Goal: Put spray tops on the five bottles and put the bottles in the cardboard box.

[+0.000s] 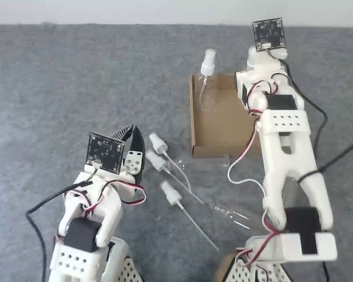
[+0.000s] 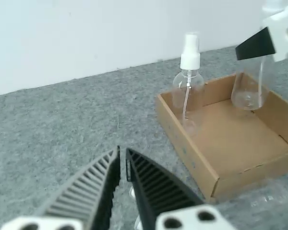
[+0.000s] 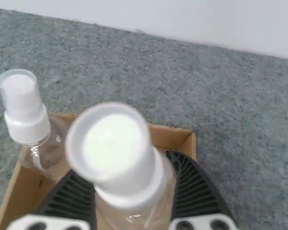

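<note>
Looking at the job, you are getting close to halfway, I think. One bottle (image 1: 206,85) with a white spray top is standing up in a far corner of the cardboard box (image 1: 193,123). Your right gripper (image 3: 132,191) is squeezing a second bottle (image 3: 116,148) by its body, with one finger on each side. It is holding that bottle upright over the inside of the box, near the first one but apart from it. I cannot tell if its bottom is resting on the box floor. This one is wearing its white top too. Three spray tops (image 1: 170,192) are lying on the grey table (image 1: 59,88) between the two arms, each with a long thin tube sticking out. So, going by the count, three bottles are waiting for tops. A clear bottle (image 2: 271,200) is lying just in front of the box, and the others are too hard to make out. Your left gripper (image 2: 123,165) is raised near the tops, with its fingers almost closed together and holding nothing. The bottles are looking see-through and smooth, so they are probably going to slip and tip easily.
</note>
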Available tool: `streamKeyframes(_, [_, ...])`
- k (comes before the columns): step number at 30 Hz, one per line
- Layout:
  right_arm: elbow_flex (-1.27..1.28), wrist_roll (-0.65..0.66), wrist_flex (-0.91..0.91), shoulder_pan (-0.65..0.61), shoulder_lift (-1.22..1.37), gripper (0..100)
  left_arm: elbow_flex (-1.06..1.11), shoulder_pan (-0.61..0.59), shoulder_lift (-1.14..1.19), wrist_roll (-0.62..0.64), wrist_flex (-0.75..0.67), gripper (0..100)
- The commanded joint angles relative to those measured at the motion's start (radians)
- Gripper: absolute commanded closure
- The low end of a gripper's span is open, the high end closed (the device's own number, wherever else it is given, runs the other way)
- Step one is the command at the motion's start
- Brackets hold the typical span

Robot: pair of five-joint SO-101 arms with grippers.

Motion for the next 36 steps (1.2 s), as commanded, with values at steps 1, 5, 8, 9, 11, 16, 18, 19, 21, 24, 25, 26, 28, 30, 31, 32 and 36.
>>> streamKeyframes(1, [-0.069, 0.009, -0.099, 0.022, 0.047, 99.2, -0.007, -0.003, -0.014, 0.005, -0.029, 99])
streamKeyframes(5, [-0.104, 0.009, -0.148, 0.045, 0.122, 99.2, -0.007, -0.002, -0.014, 0.005, -0.029, 99])
streamKeyframes(8, [-0.160, -0.031, -0.145, 0.054, 0.185, 99.2, -0.007, -0.002, -0.014, 0.005, -0.029, 99])
streamKeyframes(9, [-0.175, -0.057, -0.145, 0.054, 0.202, 99.2, -0.007, -0.002, -0.014, 0.005, -0.029, 99])
streamKeyframes(11, [-0.201, -0.084, -0.148, 0.053, 0.229, 99.2, -0.007, -0.002, -0.014, 0.005, -0.029, 99])
streamKeyframes(16, [-0.224, -0.095, -0.153, 0.044, 0.277, 99.2, -0.007, -0.005, -0.014, 0.005, -0.029, 99])
streamKeyframes(18, [-0.222, -0.095, -0.153, 0.045, 0.288, 99.2, -0.007, -0.003, -0.014, 0.005, -0.029, 99])
streamKeyframes(19, [-0.222, -0.095, -0.154, 0.047, 0.294, 99.2, -0.007, -0.002, -0.014, 0.005, -0.029, 99])
streamKeyframes(21, [-0.222, -0.095, -0.173, 0.048, 0.306, 99.2, -0.007, 0.000, -0.014, 0.005, -0.029, 99])
streamKeyframes(24, [-0.218, -0.095, -0.219, 0.048, 0.328, 99.2, -0.007, 0.000, -0.014, 0.005, -0.029, 99])
streamKeyframes(25, [-0.218, -0.095, -0.226, 0.045, 0.335, 99.2, -0.007, -0.002, -0.014, 0.005, -0.028, 99])
streamKeyframes(26, [-0.219, -0.095, -0.229, 0.045, 0.343, 99.2, -0.007, -0.002, -0.014, 0.005, -0.028, 99])
streamKeyframes(28, [-0.221, -0.097, -0.231, 0.044, 0.357, 99.2, -0.007, -0.003, -0.014, 0.005, -0.028, 99])
streamKeyframes(30, [-0.222, -0.097, -0.229, 0.044, 0.367, 99.2, -0.007, -0.003, -0.014, 0.005, -0.028, 99])
streamKeyframes(31, [-0.222, -0.097, -0.226, 0.044, 0.371, 99.2, -0.007, -0.002, -0.014, 0.005, -0.028, 99])
streamKeyframes(32, [-0.219, -0.097, -0.223, 0.045, 0.372, 99.1, -0.007, 0.000, -0.014, 0.005, -0.028, 99])
streamKeyframes(36, [-0.218, -0.097, -0.222, 0.045, 0.374, 98.8, -0.005, 0.000, -0.014, 0.005, -0.028, 99])
